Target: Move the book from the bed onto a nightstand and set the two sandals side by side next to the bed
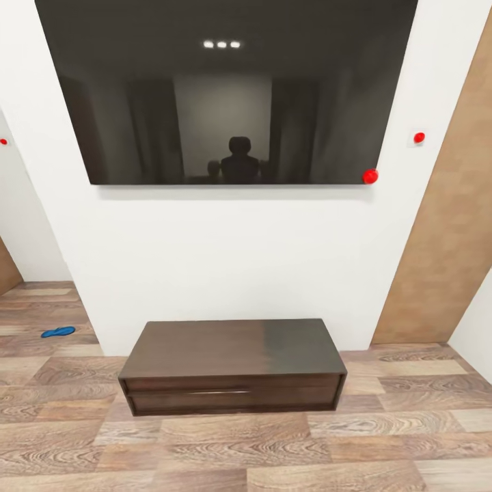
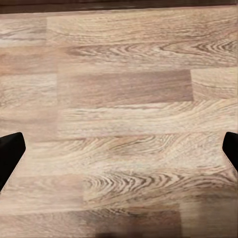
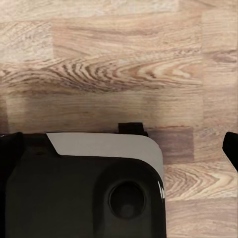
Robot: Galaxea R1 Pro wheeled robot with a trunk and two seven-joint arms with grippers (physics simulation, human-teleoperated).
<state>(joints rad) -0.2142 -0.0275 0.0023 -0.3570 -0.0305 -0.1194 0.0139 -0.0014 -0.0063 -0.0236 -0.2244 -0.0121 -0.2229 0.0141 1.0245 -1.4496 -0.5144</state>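
One bright blue sandal (image 1: 58,332) lies flat on the wood-plank floor at the far left, beyond the corner of the white wall. The bed, the book, the nightstand and the other sandal are out of view. In the left wrist view, my left gripper (image 2: 119,153) is open over bare floor planks, its dark fingertips (image 2: 11,156) wide apart with nothing between them. In the right wrist view, my right gripper (image 3: 119,148) is also open and empty, hanging above my own dark and white base (image 3: 84,188).
Straight ahead a long low dark-brown TV cabinet (image 1: 232,365) stands against a white wall (image 1: 232,260). A large black screen (image 1: 225,89) hangs above it. A brown wood panel (image 1: 451,225) runs up the right side. Wood-plank floor (image 1: 273,451) lies between me and the cabinet.
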